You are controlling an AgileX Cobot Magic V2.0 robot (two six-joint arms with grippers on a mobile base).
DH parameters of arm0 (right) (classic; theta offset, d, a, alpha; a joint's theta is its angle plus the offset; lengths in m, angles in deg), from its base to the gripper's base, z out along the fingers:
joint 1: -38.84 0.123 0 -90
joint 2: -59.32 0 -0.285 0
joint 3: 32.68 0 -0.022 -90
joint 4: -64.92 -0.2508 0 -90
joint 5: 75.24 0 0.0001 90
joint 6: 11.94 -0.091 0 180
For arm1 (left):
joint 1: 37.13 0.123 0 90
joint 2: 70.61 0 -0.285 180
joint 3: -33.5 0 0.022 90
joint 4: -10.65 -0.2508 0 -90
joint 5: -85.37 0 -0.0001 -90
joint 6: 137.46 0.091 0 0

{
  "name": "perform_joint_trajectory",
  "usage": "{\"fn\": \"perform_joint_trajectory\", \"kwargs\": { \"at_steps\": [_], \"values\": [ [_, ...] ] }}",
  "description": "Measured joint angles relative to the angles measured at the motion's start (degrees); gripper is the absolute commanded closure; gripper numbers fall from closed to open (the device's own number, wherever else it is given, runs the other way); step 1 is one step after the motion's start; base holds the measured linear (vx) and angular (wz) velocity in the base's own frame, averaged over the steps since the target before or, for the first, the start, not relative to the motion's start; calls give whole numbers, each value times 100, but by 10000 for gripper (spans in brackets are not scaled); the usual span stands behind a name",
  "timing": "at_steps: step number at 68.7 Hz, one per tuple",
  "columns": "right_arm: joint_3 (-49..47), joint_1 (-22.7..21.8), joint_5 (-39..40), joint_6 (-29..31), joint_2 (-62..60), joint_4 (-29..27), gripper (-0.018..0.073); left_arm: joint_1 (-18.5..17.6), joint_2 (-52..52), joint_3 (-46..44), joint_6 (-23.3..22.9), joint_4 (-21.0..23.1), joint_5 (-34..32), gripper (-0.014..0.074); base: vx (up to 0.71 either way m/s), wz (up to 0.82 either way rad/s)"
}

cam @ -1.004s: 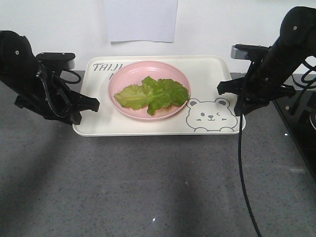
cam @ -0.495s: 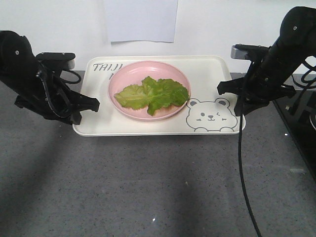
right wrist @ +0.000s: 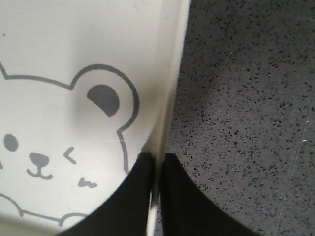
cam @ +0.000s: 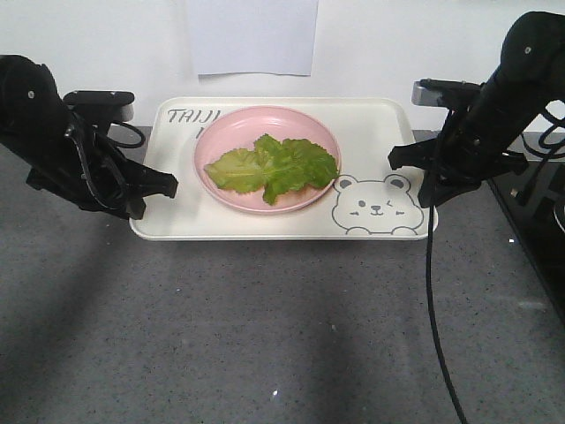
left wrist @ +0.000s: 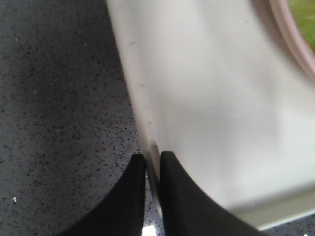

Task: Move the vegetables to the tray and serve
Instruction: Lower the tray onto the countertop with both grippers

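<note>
The vegetables (cam: 274, 166), crinkly green lettuce leaves, lie on a round pink plate (cam: 228, 132). The plate stands on the cream-white tray (cam: 375, 128) with grey lettering and a winking bear face. My left gripper (cam: 157, 189) is shut on the tray's left rim (left wrist: 147, 128); in the left wrist view its jaws (left wrist: 153, 158) pinch the thin edge. My right gripper (cam: 430, 189) is shut on the tray's right rim (right wrist: 170, 98), beside the bear's ear (right wrist: 103, 98); its jaws (right wrist: 157, 157) clamp the rim.
The tray sits over a grey speckled countertop (cam: 265, 336) near the white back wall, where a paper sheet (cam: 252, 35) hangs. A black cable (cam: 433, 291) trails down from the right arm. Dark equipment (cam: 540, 221) borders the right edge.
The tray with the plate and leaves has risen very slightly. Both grippers stay clamped on its rims.
</note>
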Motion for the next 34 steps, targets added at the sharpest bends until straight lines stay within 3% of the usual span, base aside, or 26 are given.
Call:
{"fn": "perform_joint_trajectory", "kwargs": {
  "at_steps": [34],
  "values": [
    [12,5,11,119,238,-340,563,0,-48,0,-5,-377,162,603,0,0]
  ]
}}
